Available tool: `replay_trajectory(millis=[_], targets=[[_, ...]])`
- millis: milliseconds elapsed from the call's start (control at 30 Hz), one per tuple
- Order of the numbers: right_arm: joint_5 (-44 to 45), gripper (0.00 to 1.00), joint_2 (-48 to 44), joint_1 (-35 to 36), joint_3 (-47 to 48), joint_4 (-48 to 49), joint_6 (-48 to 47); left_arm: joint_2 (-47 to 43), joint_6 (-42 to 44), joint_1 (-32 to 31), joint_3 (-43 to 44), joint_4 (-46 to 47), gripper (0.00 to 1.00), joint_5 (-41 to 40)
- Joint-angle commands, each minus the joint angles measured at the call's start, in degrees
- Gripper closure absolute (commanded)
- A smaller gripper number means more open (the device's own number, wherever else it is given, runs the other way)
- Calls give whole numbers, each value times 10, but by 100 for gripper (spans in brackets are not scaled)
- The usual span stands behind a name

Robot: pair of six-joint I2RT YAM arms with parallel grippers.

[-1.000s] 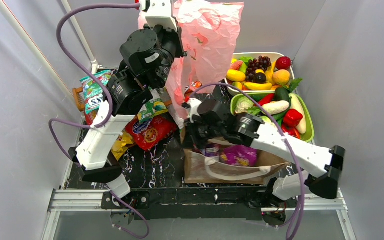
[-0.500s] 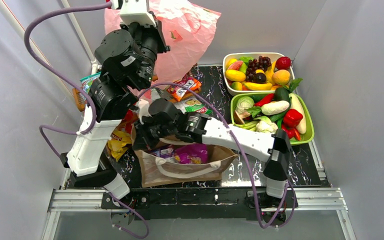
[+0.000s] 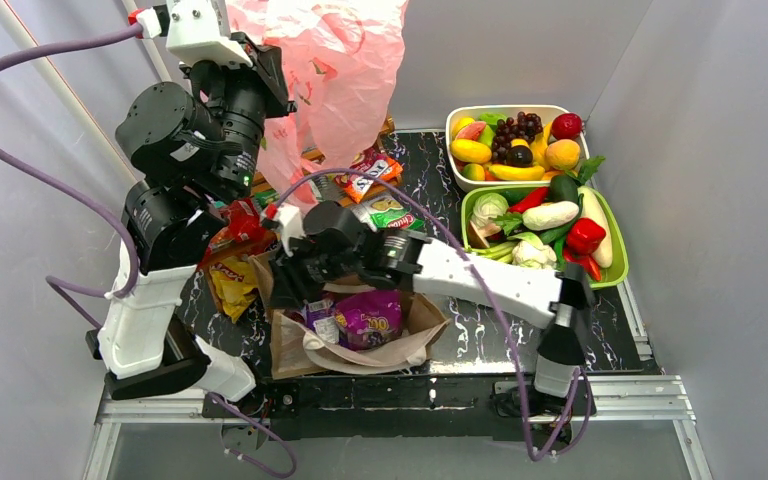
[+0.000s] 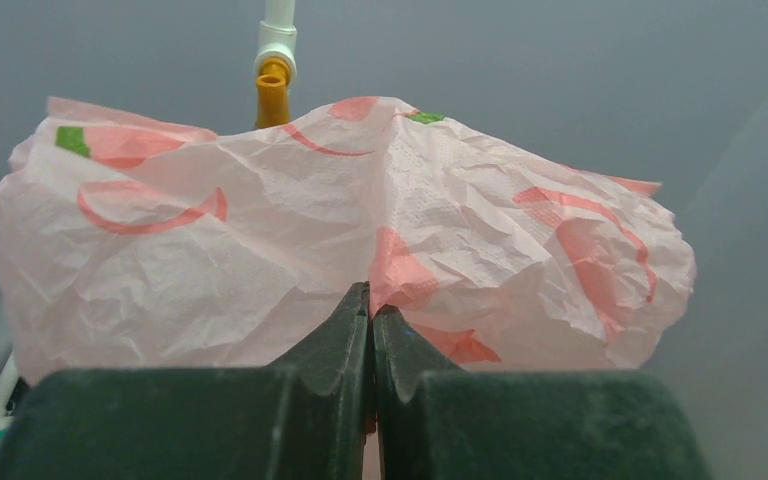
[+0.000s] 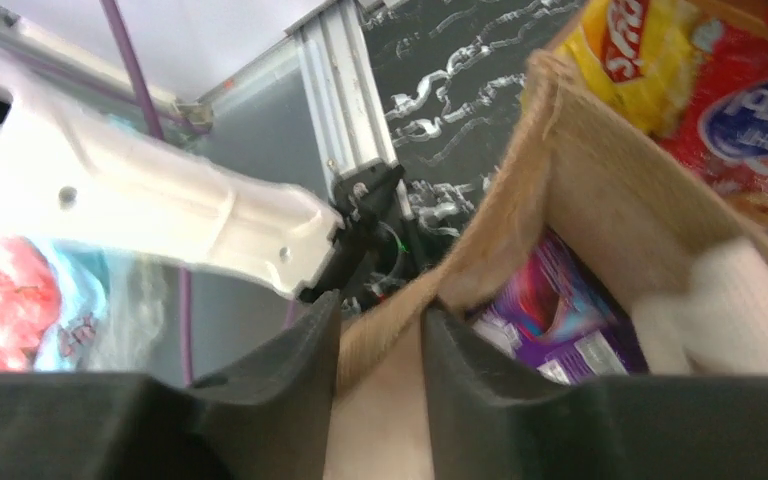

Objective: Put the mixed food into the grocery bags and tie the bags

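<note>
The black marbled table (image 3: 500, 335) carries everything but the pink bag (image 3: 345, 70), which the left arm holds high above the far left part of it; the bag hangs limp and looks empty. At the near edge the brown tote (image 3: 288, 348) stands open with a purple packet (image 3: 368, 318) and other packets inside, its white loop handle (image 3: 360, 358) draped along the front. To the right, well apart from both bags, the white tray (image 3: 450, 130) and the green tray (image 3: 622, 262) are full of toy fruit and vegetables. Loose packets (image 3: 365, 170) lie between the tote and the back wall. The left gripper (image 4: 371, 318) has its jaws pressed together on a fold of the thin film. The right gripper (image 5: 380, 330) is open around the tote's upper rim, with fabric filling the gap between its jaws. The step appears to be bringing the two bags into place for filling. To do it well, the right arm should move the tote low and level by that rim so it neither tips nor spills. The left arm should bring the film down gently near the loose packets, since a pinch on crumpled film can slip or tear under a jerk. That pinch seems to sit on the bag's body, not a handle, so a regrasp at the mouth is likely needed before anything goes in.
</note>
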Motion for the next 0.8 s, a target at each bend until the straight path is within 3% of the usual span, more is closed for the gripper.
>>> replay_trajectory(millis=[0,67,167,333,633,767], targets=[[57,43,-134,2,-39,-32,-51,-14,-40,3,-28,32,98,31],[86,31,-182,2,-64,-57,-62,-8,-53,3,-23,35,98,40],[125,23,-245,2,-98,-78,-76,6,-75,3,-4,29,99,57],[243,19,-337,2,-134,-112,-87,26,-115,3,17,34,99,87],[582,7,-491,1,-286,-38,-43,45,-230,3,-18,62,100,144],[635,4,-508,-12,-317,10,-48,67,-282,3,-6,52,100,175]])
